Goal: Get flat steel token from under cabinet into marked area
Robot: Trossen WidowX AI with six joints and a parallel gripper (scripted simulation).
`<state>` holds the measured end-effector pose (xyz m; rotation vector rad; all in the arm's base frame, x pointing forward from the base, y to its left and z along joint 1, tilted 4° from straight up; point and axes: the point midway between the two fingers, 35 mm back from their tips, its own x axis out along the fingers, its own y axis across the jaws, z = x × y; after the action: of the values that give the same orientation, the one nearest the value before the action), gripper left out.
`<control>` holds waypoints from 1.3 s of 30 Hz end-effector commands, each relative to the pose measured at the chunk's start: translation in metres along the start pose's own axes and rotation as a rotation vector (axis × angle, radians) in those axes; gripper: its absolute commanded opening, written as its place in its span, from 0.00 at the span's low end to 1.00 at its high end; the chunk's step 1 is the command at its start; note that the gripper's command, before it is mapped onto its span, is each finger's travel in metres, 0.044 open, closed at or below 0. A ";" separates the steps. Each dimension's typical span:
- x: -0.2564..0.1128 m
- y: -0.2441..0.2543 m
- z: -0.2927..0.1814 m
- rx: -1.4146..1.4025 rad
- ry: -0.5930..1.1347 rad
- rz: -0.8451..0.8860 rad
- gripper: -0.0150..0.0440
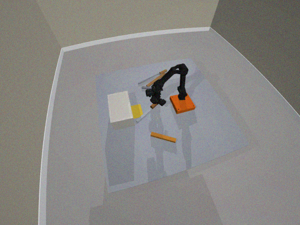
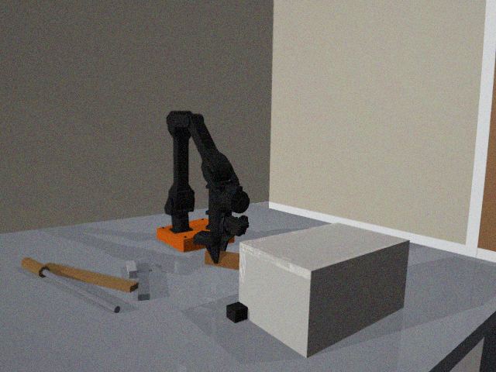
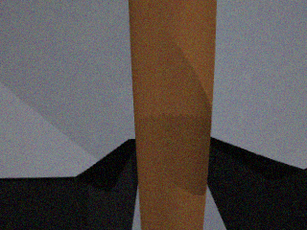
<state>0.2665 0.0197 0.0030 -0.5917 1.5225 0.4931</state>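
The white cabinet point(image 1: 119, 106) point(image 2: 276, 296) stands on the table with the yellow marked area point(image 1: 136, 110) at its front. My gripper point(image 1: 157, 102) point(image 2: 216, 259) point(image 3: 168, 146) is shut on the wooden handle point(image 1: 153, 106) point(image 2: 225, 260) point(image 3: 170, 72) of a tool, low over the table in front of the cabinet. The tool's thin grey blade point(image 1: 143, 116) slants from the handle toward the cabinet. Its far end is close to the near corner of the yellow area; I cannot tell whether it touches the table. The token and the vent slots do not show in any view.
A grey rod with a wooden handle point(image 1: 148, 78) point(image 2: 80, 290) and a wooden stick point(image 1: 154, 80) point(image 2: 91, 277) lie to one side, near grey metal pieces point(image 2: 143, 284). Another wooden bar point(image 1: 163, 137) lies opposite. A small black cube point(image 2: 236, 312) is beside the cabinet. My orange base point(image 1: 183, 104) stands behind.
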 end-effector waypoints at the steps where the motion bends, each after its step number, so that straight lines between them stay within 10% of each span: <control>1: -0.001 0.004 0.004 -0.002 -0.003 0.000 0.25; 39: -0.001 0.042 0.019 -0.002 -0.004 0.003 0.25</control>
<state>0.2562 0.0593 0.0010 -0.5906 1.5210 0.4954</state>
